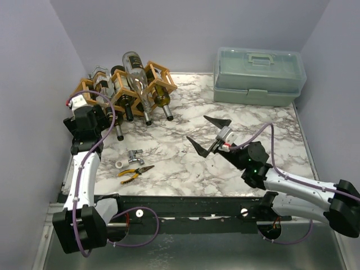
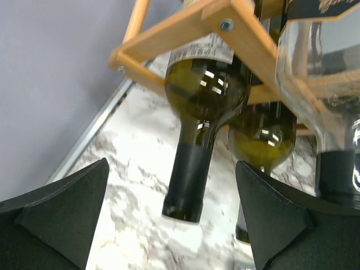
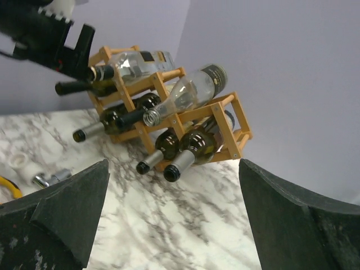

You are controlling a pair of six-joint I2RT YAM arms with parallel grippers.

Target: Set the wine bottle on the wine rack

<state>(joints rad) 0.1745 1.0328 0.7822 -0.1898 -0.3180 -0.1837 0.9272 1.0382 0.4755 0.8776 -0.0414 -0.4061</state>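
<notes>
Centrally, glossy dark-green glass wine bottle in pale wooden-stick wine rack.

Glossy glass bottle (matt wooden rack)

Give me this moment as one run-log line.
left gripper: open, astride neck, no contact | wine bottle: resting in wine rack | right gripper: open, empty, over table | task: bottle racked

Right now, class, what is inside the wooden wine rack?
Several wine bottles, dark and clear, lie in the wine rack, necks toward the arms. The left arm hides its left end.
</notes>
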